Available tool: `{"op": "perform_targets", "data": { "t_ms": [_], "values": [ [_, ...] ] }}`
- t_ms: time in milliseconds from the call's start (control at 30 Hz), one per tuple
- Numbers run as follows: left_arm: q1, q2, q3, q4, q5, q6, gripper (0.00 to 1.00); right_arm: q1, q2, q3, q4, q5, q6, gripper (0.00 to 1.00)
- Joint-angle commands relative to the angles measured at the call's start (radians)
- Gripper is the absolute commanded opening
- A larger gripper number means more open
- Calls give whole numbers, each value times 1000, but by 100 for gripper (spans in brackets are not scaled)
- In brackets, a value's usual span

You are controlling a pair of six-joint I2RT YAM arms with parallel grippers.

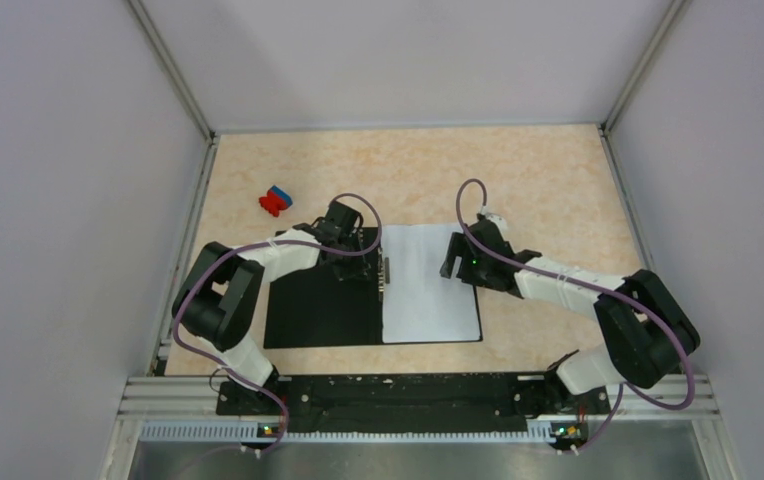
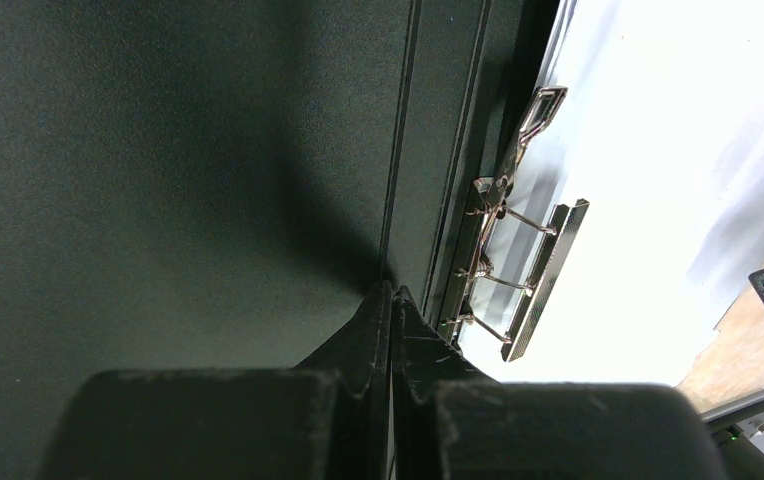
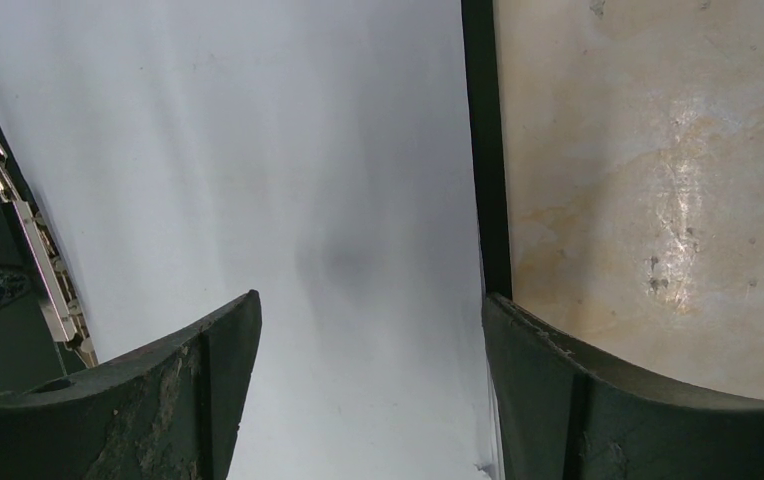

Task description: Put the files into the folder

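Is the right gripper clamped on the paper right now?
No, the right gripper is open, its jaws spread wide over the white sheet lying in the open folder.

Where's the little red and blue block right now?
In the top view, the red-and-blue block sits on the table, far left, beyond the open folder and the left gripper.

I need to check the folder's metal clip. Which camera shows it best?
The left wrist view: the metal clip is close and sharp, at the white paper's edge. The right wrist view catches the clip only at its left border; the top view shows the clip as a thin line.
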Motion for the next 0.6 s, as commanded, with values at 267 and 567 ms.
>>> {"op": "perform_targets", "data": {
  "t_ms": [267, 567],
  "values": [
    [-11, 38, -25, -22, -27, 16, 0, -26, -47, 53, -94, 25, -33, 82],
    [-11, 29, 12, -50, -42, 37, 6, -26, -61, 100, -120, 8, -53, 83]
  ]
}}
